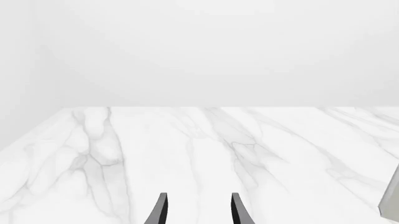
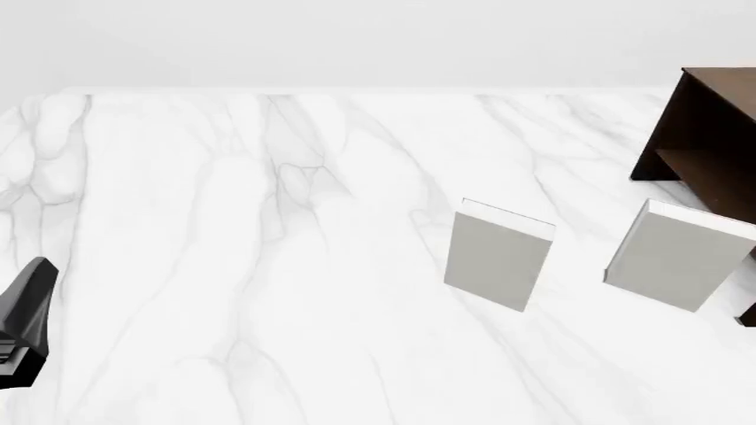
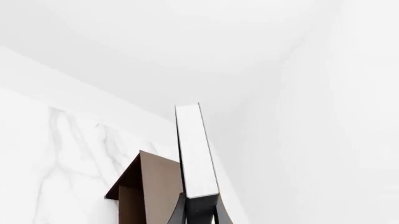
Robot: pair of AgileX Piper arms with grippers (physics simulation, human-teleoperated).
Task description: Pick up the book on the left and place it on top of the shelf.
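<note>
The thin book with dark covers and white page edges (image 3: 196, 154) appears only in the right wrist view, edge-on, its lower end clamped between the two dark fingers (image 3: 179, 212) of the right hand (image 3: 198, 215), which is clenched on it. In that view the dark brown wooden shelf unit (image 3: 153, 184) lies beyond and below the book, standing on the white marble bench (image 3: 56, 163); whether the book touches the shelf cannot be told. In the front view the shelf (image 2: 709, 133) stands at the far right edge of the bench (image 2: 236, 266), its inner compartment open to view, and the right hand itself is out of frame. Two pale grey upright books stand on the bench, one near the middle (image 2: 500, 254) and another just in front of the shelf (image 2: 675, 255), set apart from each other. The left hand (image 1: 198, 212) hangs over bare marble at the bench's left side, its dark fingers parted with nothing between them.
</note>
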